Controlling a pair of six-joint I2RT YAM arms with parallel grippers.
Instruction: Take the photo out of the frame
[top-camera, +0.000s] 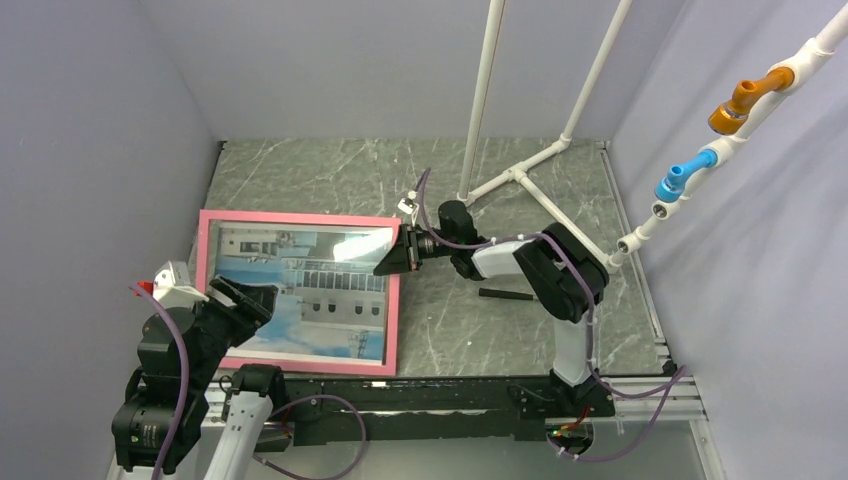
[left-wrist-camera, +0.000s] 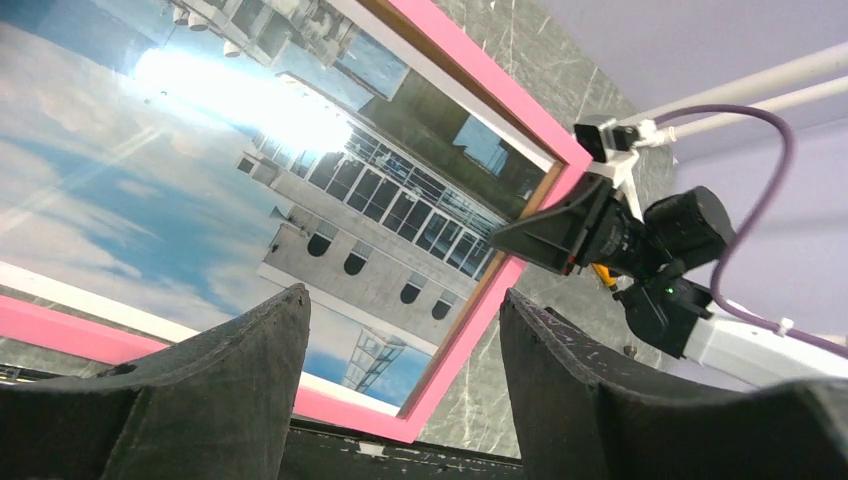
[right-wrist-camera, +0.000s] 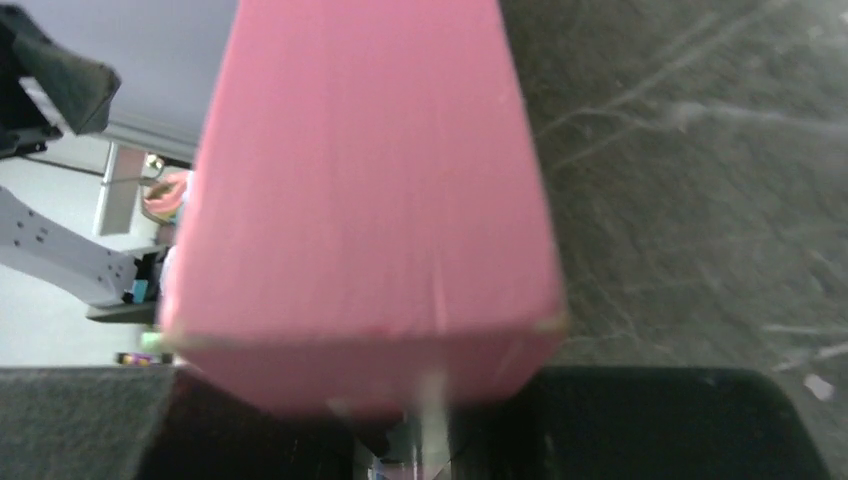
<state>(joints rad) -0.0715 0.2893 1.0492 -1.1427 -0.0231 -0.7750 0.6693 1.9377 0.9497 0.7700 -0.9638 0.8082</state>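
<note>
— Marbled grey-green table (top-camera: 500, 330), pale lilac walls (top-camera: 100, 120) on three sides. That was your bench at this entry?

— Yes. Your frame (top-camera: 300, 217), pink and narrow-railed, lay on the left half of the table. The photo (top-camera: 310, 290) sat inside it, face up: blue sky, cloud, white superstructure with rows of windows. The left wrist view showed a bright glare patch across it.

— Right claw?

— Your right gripper (top-camera: 386, 264) reached in from the right and was clenched on the frame at its far right corner. The right wrist view had the pink rail filling the space between the dark fingers, marbled table beside it. I could not tell whether that corner was lifted off the table.

— Left claw?

— Your left gripper (top-camera: 248, 296) was spread wide and held nothing. It hung over the frame's near left part. From its own camera, the two fingers (left-wrist-camera: 250, 380) stood well apart, with the photo and the near pink rail showing between them. I saw no contact.

— Anything else around?

— A thin dark rod (top-camera: 508, 294) lay on the table just right of the frame, beside your right arm. A white pipe stand (top-camera: 520, 175) rose from the far right of the table. Another white pipe ran along the right wall, carrying an orange fitting (top-camera: 745, 100) and a blue fitting (top-camera: 685, 178). All of them stood apart from the frame.
</note>
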